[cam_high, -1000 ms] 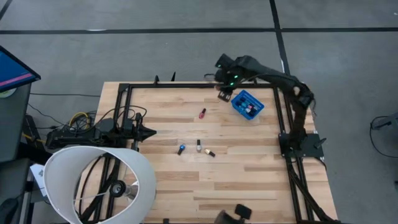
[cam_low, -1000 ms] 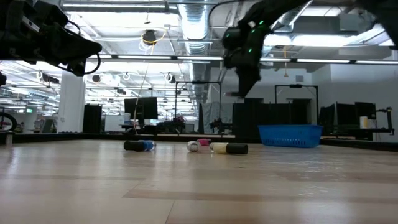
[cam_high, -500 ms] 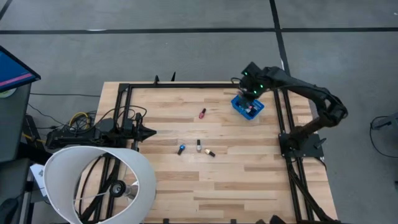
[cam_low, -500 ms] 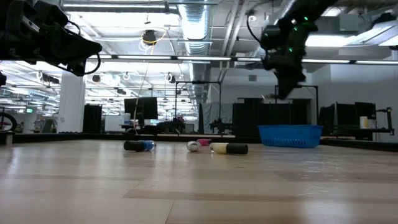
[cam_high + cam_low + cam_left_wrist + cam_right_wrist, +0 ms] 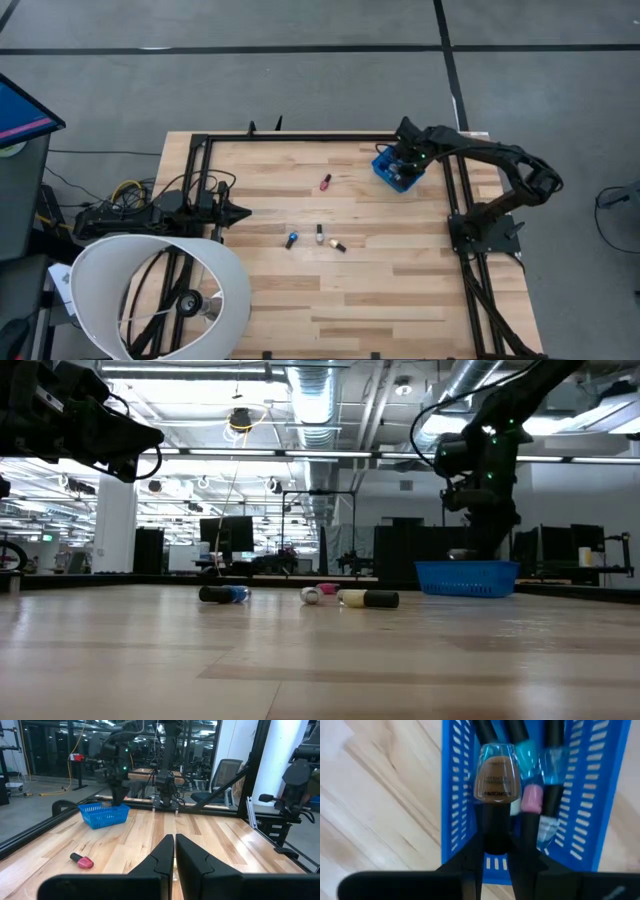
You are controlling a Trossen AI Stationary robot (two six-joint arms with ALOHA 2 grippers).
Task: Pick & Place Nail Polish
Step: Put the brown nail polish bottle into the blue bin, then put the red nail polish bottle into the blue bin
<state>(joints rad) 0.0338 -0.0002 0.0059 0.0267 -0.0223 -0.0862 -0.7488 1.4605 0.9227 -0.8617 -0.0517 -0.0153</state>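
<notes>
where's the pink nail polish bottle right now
The pink nail polish bottle lies on its side in the far middle of the table in the high view, left of the blue bin and apart from the three bottles nearer the front.

Brown bottle [image 5: 495, 780] held by its dark cap over binned bottles [image 5: 540, 775].

The right end effector [image 5: 497, 847] is pointing downward from its bent arm, fingers clamping a cap. The left end effector [image 5: 174, 851] is waiting level, fingers pressed together.
</notes>
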